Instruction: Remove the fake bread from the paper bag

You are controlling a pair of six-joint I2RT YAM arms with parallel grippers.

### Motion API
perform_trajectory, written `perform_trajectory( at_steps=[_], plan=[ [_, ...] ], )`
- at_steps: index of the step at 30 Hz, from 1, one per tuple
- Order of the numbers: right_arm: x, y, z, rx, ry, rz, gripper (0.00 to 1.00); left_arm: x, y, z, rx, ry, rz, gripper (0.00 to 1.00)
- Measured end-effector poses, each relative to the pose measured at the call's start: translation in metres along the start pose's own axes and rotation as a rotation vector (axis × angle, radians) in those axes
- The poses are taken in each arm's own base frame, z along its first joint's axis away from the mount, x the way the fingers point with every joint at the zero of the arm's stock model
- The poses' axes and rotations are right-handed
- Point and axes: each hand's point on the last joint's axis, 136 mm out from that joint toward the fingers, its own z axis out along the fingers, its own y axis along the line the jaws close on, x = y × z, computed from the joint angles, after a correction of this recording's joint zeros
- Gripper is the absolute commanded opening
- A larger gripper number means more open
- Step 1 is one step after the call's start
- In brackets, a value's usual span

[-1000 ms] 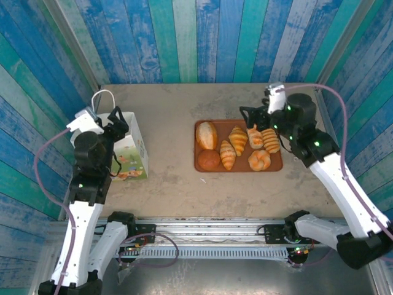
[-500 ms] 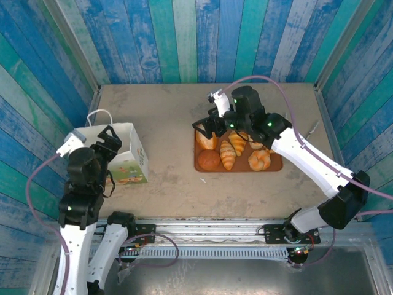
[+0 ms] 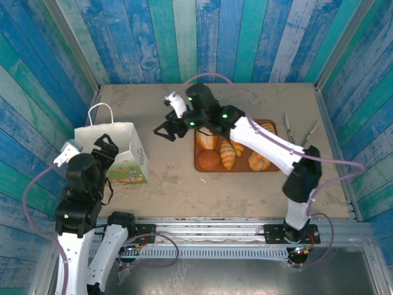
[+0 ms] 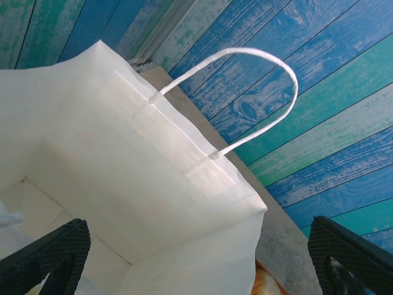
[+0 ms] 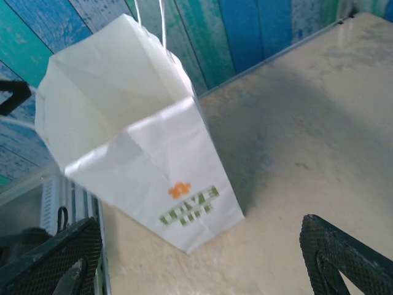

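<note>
The white paper bag stands upright at the table's left, mouth open, handle raised. My left gripper is open at the bag's near-left top edge; its view looks down into the white inside of the bag, with no bread seen there, between black fingertips. Several pieces of fake bread lie on the brown tray. My right gripper hangs open over bare table between tray and bag, facing the bag's green-and-orange print with nothing between its fingers.
Two thin metal utensils lie at the table's right edge. Blue-green plank walls enclose the back and both sides. The right arm stretches across the tray's far-left corner. Bare tabletop lies in front of bag and tray.
The right arm swung left from the tray's right end to the gap beside the bag. The left gripper opened wider and drew back from the bag's top toward the near edge.
</note>
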Motion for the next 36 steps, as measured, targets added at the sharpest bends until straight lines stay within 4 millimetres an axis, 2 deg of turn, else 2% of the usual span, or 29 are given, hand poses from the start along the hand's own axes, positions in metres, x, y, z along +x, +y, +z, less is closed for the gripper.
perform_trajectory(
  at_steps=[7, 10, 14, 17, 19, 22, 26, 28, 36],
  plan=[
    [-0.031, 0.015, 0.063, -0.068, -0.011, 0.018, 0.81, -0.003, 0.000, -0.006, 0.016, -0.016, 0.004, 1.00],
    [-0.034, 0.014, 0.083, -0.078, -0.012, 0.044, 0.78, -0.003, 0.001, -0.006, 0.012, -0.014, 0.020, 0.99],
    [-0.030, 0.006, 0.098, -0.077, -0.009, 0.085, 0.68, -0.002, 0.002, -0.006, 0.007, -0.010, 0.036, 0.99],
    [-0.026, 0.003, 0.106, -0.087, -0.005, 0.121, 0.59, -0.001, 0.002, -0.006, 0.007, -0.009, 0.045, 0.99],
    [-0.025, 0.003, 0.108, -0.095, -0.005, 0.142, 0.50, -0.001, 0.002, -0.006, 0.007, -0.008, 0.050, 1.00],
    [-0.025, 0.005, 0.109, -0.106, -0.004, 0.164, 0.35, -0.001, 0.001, -0.006, 0.011, -0.004, 0.056, 0.99],
    [-0.026, 0.006, 0.108, -0.112, -0.007, 0.173, 0.23, 0.000, 0.001, -0.006, 0.015, 0.000, 0.059, 0.99],
    [-0.026, 0.004, 0.109, -0.102, -0.008, 0.174, 0.14, 0.001, 0.000, -0.006, 0.019, 0.003, 0.060, 0.99],
    [-0.025, -0.005, 0.103, -0.037, -0.012, 0.174, 0.05, 0.002, -0.003, -0.006, 0.038, 0.010, 0.061, 0.99]
  ],
)
